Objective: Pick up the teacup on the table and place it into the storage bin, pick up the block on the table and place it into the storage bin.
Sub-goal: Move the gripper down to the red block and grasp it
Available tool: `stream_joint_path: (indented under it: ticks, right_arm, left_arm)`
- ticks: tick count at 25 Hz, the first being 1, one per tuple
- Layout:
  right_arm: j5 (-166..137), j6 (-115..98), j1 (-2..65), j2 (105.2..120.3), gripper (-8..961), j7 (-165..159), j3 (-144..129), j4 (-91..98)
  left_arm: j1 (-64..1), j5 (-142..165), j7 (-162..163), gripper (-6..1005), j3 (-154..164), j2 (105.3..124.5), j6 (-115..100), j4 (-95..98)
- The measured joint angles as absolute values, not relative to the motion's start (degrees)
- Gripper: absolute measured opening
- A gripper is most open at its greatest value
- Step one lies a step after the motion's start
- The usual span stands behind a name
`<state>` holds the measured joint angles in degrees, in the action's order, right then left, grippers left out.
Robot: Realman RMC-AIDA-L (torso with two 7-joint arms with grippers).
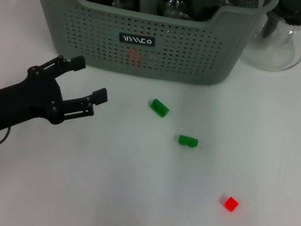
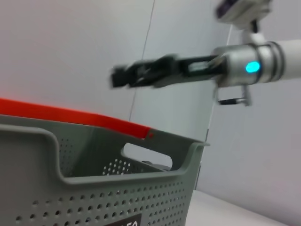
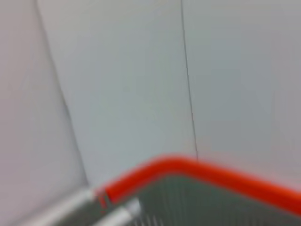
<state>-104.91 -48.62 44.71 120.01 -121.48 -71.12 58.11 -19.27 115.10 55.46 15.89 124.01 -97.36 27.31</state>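
I am seeing the red block point(image 1: 230, 204) lying nearest me on the white table point(image 1: 125, 201), over toward the right side and well apart from everything else. Farther in, two green blocks are sitting near the middle: one point(image 1: 188, 141) lying flat, and another point(image 1: 159, 107) just beyond it, tilted at an angle and closer to the bin. None of the three is touching another.

On the left, my left gripper point(image 1: 92, 83) is hovering above the table with its black fingers point(image 1: 94, 97) spread wide and nothing between them, pointing toward the bin's front wall and the blocks.

Beyond that, the storage bin point(image 1: 150, 44) is standing at the far side of the table, its black label facing me. I am making out dark and glassy items inside it, but I cannot tell whether the teacup is among them. A clear glass pitcher point(image 1: 283, 36) with a black lid is standing just beside the bin's right corner.

In the left wrist view, the right gripper point(image 2: 117, 76) is hanging above the bin's far rim; I cannot tell how its fingers are set.
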Motion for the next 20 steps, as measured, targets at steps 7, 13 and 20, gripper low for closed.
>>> stream_joint_path:
  ticks: [7,13,20]
  right_arm:
    - [-85.3,-85.2,27.1,118.05,674,-107.9,-56.9,67.9]
    - [-103.7,-103.4,20.7,116.65,770,-106.4,-49.7,72.3]
    - [-129.5,-104.9,21.3,120.38,508,-105.4,-56.1,78.8]
  left_arm:
    - [-19.0,115.0,55.5,948,15.3,124.01,-97.7,27.6]
    - [-19.1,115.0,55.5,948,15.3,123.97,-97.6,27.6]
    - [-19.6,115.0,55.5,948,15.3,123.97,-97.2,27.2]
